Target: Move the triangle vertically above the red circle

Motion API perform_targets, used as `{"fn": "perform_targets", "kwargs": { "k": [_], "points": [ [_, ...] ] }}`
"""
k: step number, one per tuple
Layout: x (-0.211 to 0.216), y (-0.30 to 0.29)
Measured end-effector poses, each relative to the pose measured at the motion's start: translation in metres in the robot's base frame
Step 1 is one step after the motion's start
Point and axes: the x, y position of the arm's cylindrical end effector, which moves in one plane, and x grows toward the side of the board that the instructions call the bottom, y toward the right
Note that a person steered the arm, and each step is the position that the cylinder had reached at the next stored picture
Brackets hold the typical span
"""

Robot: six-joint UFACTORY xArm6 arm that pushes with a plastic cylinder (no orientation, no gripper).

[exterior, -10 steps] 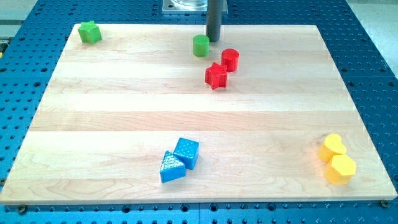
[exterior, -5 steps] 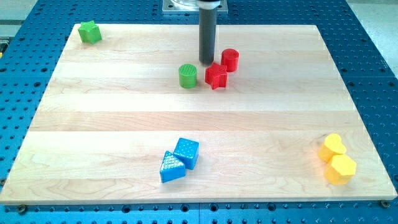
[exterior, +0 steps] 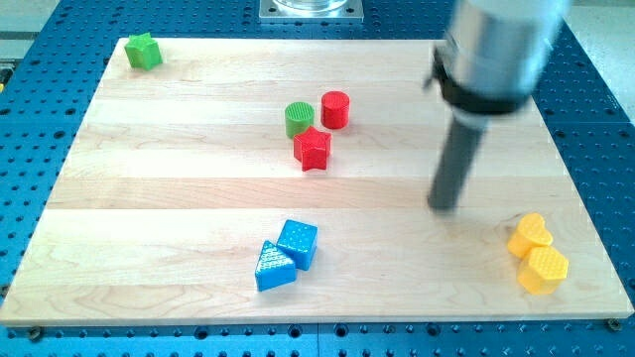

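The blue triangle (exterior: 273, 267) lies near the view's bottom, left of centre, touching a blue cube (exterior: 299, 243). The red circle (exterior: 335, 109) stands in the upper middle of the board, with a green cylinder (exterior: 299, 119) at its left and a red star (exterior: 313, 148) just below. My tip (exterior: 444, 206) is sweeping over the board at the view's right, far from the triangle and well to the right of and below the red circle. The rod is blurred.
A green star (exterior: 143, 51) sits at the top left corner. A yellow heart (exterior: 531, 236) and a yellow hexagon (exterior: 544, 269) sit at the bottom right, close to my tip. The wooden board (exterior: 179, 188) lies on a blue perforated table.
My tip has swept from the upper middle to the view's right. The red circle and red star have shifted left and now sit against the green cylinder.
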Motion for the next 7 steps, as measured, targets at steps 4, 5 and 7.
{"fn": "perform_targets", "kwargs": {
  "k": [4, 5, 7],
  "points": [
    [0.037, -0.236],
    [-0.014, -0.279],
    [-0.081, -0.323]
  ]
}}
